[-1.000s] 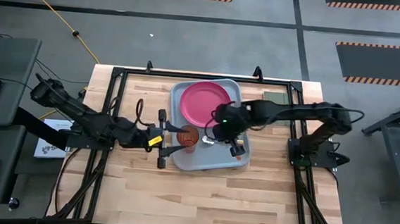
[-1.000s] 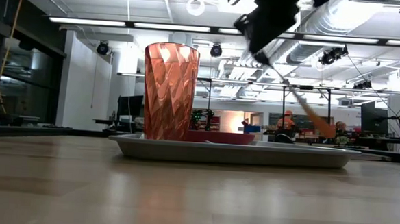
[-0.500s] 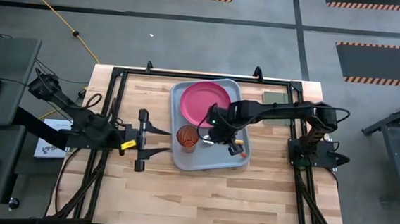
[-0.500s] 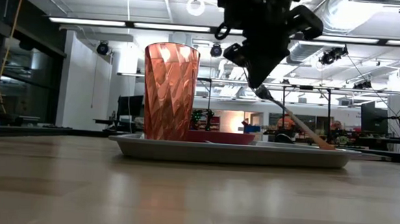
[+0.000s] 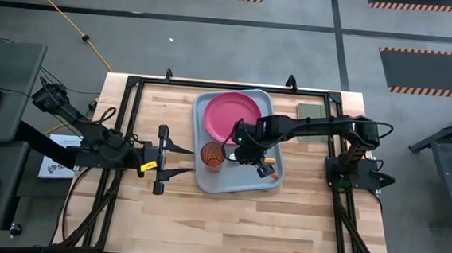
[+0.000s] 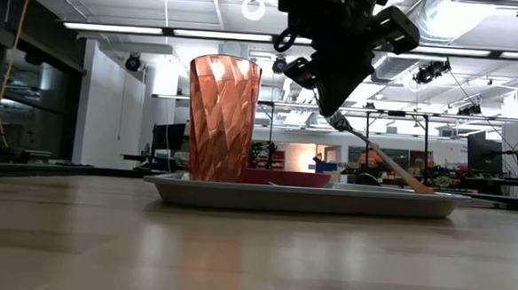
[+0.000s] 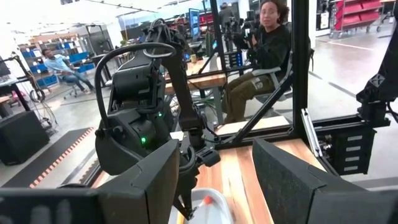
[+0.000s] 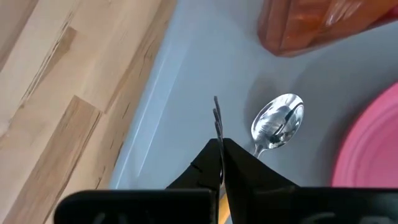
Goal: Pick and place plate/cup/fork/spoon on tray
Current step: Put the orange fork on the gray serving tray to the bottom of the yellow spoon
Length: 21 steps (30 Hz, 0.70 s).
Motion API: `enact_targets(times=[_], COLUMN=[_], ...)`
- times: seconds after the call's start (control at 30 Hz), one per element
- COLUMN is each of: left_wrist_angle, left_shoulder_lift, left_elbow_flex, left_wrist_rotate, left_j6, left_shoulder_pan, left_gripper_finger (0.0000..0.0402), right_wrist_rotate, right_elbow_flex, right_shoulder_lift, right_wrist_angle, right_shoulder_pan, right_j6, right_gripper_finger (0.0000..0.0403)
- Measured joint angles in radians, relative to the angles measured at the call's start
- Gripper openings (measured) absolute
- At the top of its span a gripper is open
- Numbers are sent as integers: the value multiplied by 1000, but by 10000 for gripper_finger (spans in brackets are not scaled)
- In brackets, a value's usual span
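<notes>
High view: right gripper (image 5: pixel 245 154), clamped on the fork (image 6: pixel 378 155), stays over the tray (image 5: pixel 272 182) while the open left gripper (image 5: pixel 177 160) has drawn back to the left

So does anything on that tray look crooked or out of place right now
Only the fork: the right hand pinches its tine end, so it slants, handle tip touching the tray. The cup stands upright, and the spoon and plate lie flat.
</notes>
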Motion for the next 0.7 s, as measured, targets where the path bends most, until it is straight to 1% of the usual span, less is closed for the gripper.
enact_targets(times=[0.2, 0.7], left_wrist_angle=[-29, -29], left_shoulder_lift=[0, 0], left_elbow_flex=[0, 0], left_wrist_rotate=[0, 0], left_j6=[-1, -1], left_shoulder_pan=[0, 0], left_gripper_finger=[195, 195], right_wrist_rotate=[0, -1], right_elbow_flex=[0, -1], right_shoulder_lift=[0, 0], right_wrist_angle=[3, 4], right_shoulder_pan=[0, 0], right_j6=[0, 0], right_gripper_finger=[0, 0])
